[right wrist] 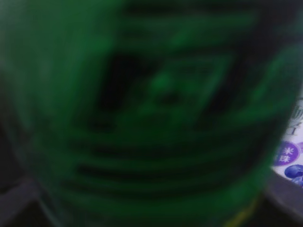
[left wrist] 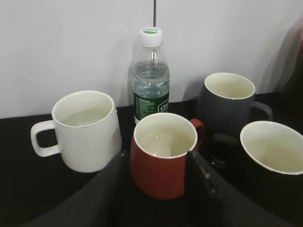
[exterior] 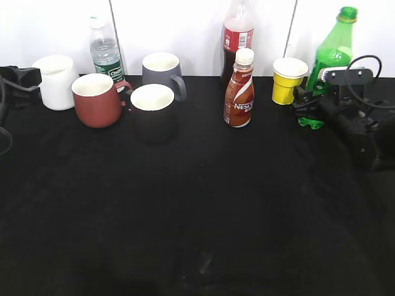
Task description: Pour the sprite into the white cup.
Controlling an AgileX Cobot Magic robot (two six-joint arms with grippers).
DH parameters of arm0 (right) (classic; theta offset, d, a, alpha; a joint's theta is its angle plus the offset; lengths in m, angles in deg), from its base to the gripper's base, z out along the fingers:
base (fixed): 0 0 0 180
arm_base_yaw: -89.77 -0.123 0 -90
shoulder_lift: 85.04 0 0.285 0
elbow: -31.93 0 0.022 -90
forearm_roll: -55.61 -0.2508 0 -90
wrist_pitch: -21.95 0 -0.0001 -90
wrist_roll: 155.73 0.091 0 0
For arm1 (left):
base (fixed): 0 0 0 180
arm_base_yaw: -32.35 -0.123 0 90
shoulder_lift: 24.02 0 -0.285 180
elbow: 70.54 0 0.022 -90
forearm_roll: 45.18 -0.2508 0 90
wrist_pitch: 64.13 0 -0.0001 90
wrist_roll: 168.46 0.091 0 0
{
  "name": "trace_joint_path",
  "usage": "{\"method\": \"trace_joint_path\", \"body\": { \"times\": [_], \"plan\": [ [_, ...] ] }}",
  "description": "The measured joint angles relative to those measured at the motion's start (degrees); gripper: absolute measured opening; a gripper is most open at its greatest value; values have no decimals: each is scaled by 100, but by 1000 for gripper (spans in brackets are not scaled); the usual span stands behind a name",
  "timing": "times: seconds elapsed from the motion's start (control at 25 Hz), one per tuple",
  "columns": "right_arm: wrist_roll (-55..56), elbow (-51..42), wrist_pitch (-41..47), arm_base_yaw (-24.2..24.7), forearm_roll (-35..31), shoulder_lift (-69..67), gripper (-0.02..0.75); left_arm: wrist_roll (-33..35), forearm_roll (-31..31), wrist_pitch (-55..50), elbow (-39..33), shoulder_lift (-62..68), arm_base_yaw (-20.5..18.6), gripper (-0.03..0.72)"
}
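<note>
Black cloth-covered table [exterior: 203, 216] carries, along back edge: glossy white ceramic mug [exterior: 57, 81], clear water bottle with green label [exterior: 106, 52], red-brown mug [exterior: 97, 100], grey mug [exterior: 162, 69], black mug with white inside [exterior: 152, 112], dark cola bottle [exterior: 237, 38], brown Nescafe bottle [exterior: 239, 89], yellow paper cup [exterior: 288, 80], tall green plastic bottle [exterior: 333, 49].

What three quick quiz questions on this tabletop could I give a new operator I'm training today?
1. True or false: the sprite stands at the table's right end.
2. Which mug in the left wrist view shows beyond the gap between the left gripper fingers: A white cup, B red mug, C grey mug?
3. What fills the right wrist view?

Key: 1 true; 2 B; 3 the blurred green bottle label.
</note>
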Motion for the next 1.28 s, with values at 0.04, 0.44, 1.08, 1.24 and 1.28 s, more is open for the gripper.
{"method": "trace_joint_path", "body": {
  "times": [0.04,0.44,1.08,1.24,1.28],
  "plan": [
    [0,-143,40,0,0,135,610,0,0,-29,0,0,0,312],
    [366,80,9915,-18,-119,3805,594,7,239,-7825,1933,-53,0,479],
    [104,-1857,12368,-28,58,10838,565,148,360,-10185,871,-7438,0,479],
    [106,-2776,12179,-28,89,11818,565,148,349,-9825,346,-7573,0,479],
    [106,-2851,12190,-28,89,11817,565,148,346,-9571,281,-7573,0,479]
  ]
}}
